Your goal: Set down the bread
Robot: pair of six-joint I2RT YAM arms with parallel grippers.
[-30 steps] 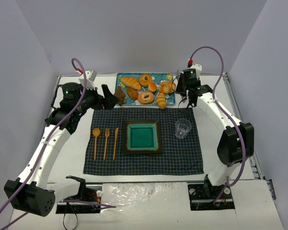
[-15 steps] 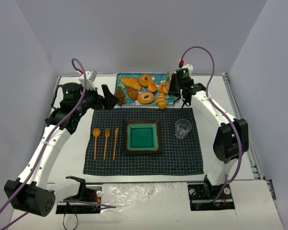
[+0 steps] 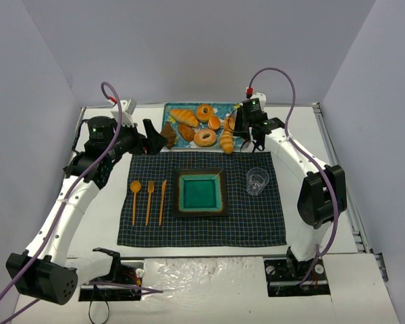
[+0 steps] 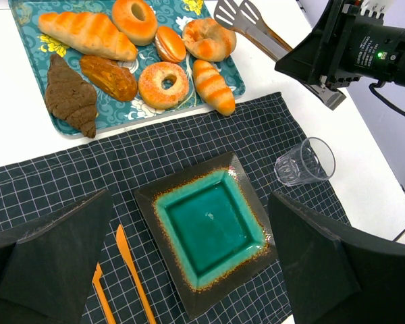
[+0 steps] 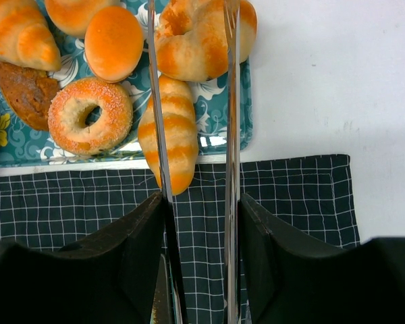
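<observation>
1. The right gripper (image 5: 202,202) is clamped on a pair of tongs (image 5: 232,135). One finger sits outside each arm, so a harder squeeze would, I judge, bring the blades together.
2. The tongs themselves are released. Their two arms run apart and nearly parallel with nothing pinched between them. The left wrist view shows the slotted ends bare.
3. Directly under the handle end lies the checked cloth (image 5: 283,196). Just ahead of it is the rim of the tray (image 5: 246,101).
4. A ridged roll (image 5: 179,138) lies next, under the tool's left arm and partly in the gap. Its near end pokes over the tray rim toward the gripper, so a low approach could nudge it.
5. The bread (image 5: 201,44) sits further out, toward the tips, in the tray corner on the tool's right.
   - The left arm lines up with its left edge, while the right arm crosses over its right part.
   - The blades therefore seem to be above the bun rather than around it, though their height cannot be told.
6. Left of the tool are a ring pastry (image 5: 115,115) and a small smooth bun (image 5: 113,42), clear of the blades.
7. The left gripper (image 4: 190,202) is farthest, well off to the tool's left and spread wide with nothing in it. It looks down on the plate (image 4: 185,182), which lies back behind the handle and is probably where the bread belongs.
</observation>
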